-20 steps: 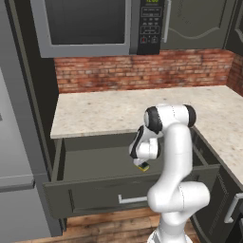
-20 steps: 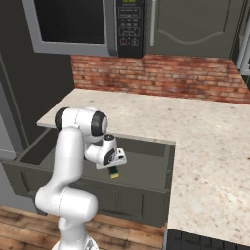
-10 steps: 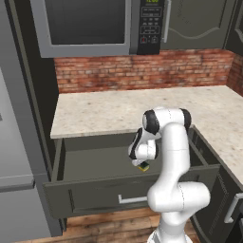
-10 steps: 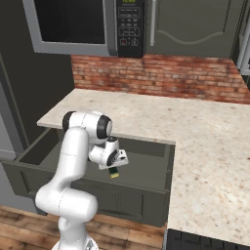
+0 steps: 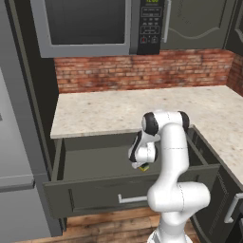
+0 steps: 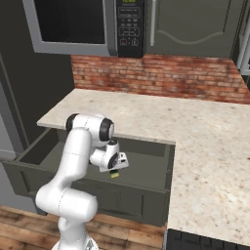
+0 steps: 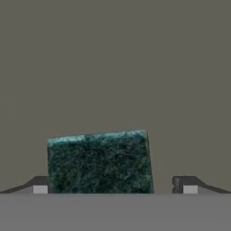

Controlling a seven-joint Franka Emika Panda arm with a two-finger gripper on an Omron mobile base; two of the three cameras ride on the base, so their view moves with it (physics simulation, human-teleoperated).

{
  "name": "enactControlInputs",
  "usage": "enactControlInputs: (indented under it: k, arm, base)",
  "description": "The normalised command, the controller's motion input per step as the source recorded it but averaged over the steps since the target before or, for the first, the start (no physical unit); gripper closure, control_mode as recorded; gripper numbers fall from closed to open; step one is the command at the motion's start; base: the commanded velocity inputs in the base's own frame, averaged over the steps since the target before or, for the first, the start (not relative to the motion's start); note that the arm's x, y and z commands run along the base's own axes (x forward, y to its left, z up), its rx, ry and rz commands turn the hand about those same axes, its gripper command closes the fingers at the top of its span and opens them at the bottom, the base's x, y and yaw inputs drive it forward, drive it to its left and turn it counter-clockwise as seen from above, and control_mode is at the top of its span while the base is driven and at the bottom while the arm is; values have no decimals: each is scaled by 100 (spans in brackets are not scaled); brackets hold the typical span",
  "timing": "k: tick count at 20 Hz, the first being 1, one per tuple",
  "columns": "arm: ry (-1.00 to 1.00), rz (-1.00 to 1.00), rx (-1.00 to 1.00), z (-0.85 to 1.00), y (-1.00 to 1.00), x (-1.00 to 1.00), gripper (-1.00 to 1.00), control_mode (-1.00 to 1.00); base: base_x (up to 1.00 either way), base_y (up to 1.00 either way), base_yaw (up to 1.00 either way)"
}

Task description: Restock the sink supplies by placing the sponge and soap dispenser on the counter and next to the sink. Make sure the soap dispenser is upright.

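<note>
Hand (image 7: 115,185) wide open, fingers straddling the sponge (image 7: 100,161)

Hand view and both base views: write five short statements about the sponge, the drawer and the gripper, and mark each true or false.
1. The yellow block sponge with the dark green scrub layer lies in the open dark grey drawer. True.
2. The two-finger gripper is shut on the sponge. False: its jaws stand open, one fingertip on each side of the sponge.
3. The green scrub layer faces the hand camera. True.
4. The sponge rests on the beige speckled stone counter. False: it is down in the drawer.
5. The drawer is pushed closed. False: it is pulled out below the counter edge.
</note>
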Motion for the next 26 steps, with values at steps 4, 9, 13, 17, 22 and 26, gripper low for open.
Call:
enactControlInputs:
  k: [4,9,13,17,22,26]
  arm:
    - [0,0,0,-21,0,0,-100,-100]
    - [0,0,-2,-27,1,0,100,-100]
    - [1,0,-4,-29,5,0,100,-100]
    - [0,0,-1,-5,1,-13,100,-100]
    - [0,0,0,28,0,-46,100,-100]
    - [-1,0,0,56,0,-46,100,-100]
  base:
    - [0,0,0]
    - [0,0,0]
    - [0,0,0]
    - [0,0,0]
    - [0,0,0]
    - [0,0,0]
